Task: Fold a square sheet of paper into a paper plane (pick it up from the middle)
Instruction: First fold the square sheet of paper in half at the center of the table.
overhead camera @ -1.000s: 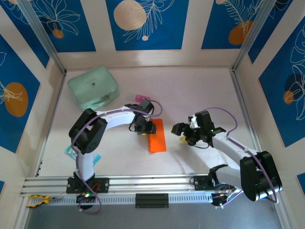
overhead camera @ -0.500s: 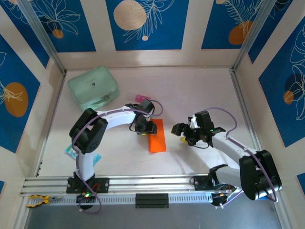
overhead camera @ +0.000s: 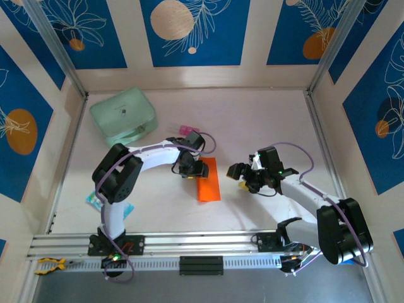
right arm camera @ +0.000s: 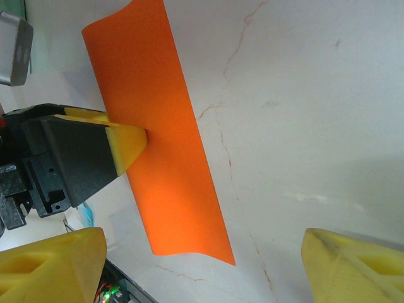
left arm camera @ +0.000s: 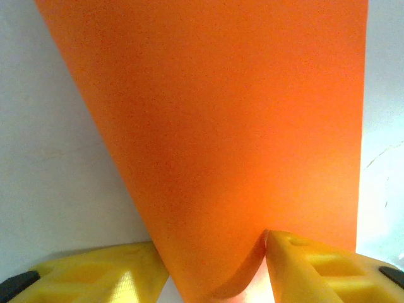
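The square sheet of paper (overhead camera: 208,181) is bright orange and lies on the white table as a narrow doubled strip. Its rounded end (left arm camera: 214,126) bulges up between my left gripper's (left arm camera: 214,274) yellow fingers. The jaws stand apart, the right finger (left arm camera: 303,265) touching the curve. From above, the left gripper (overhead camera: 189,170) sits at the strip's upper left edge. In the right wrist view a left fingertip (right arm camera: 129,142) meets the paper (right arm camera: 164,158). My right gripper (overhead camera: 243,177) hovers to the right of the strip, wide open (right arm camera: 208,271) and holding nothing.
A mint-green case (overhead camera: 124,115) stands at the back left. A small pink block (overhead camera: 187,129) lies just behind the left wrist. A teal scrap (overhead camera: 93,201) lies by the left arm's base. The aluminium rail (overhead camera: 202,243) runs along the near edge.
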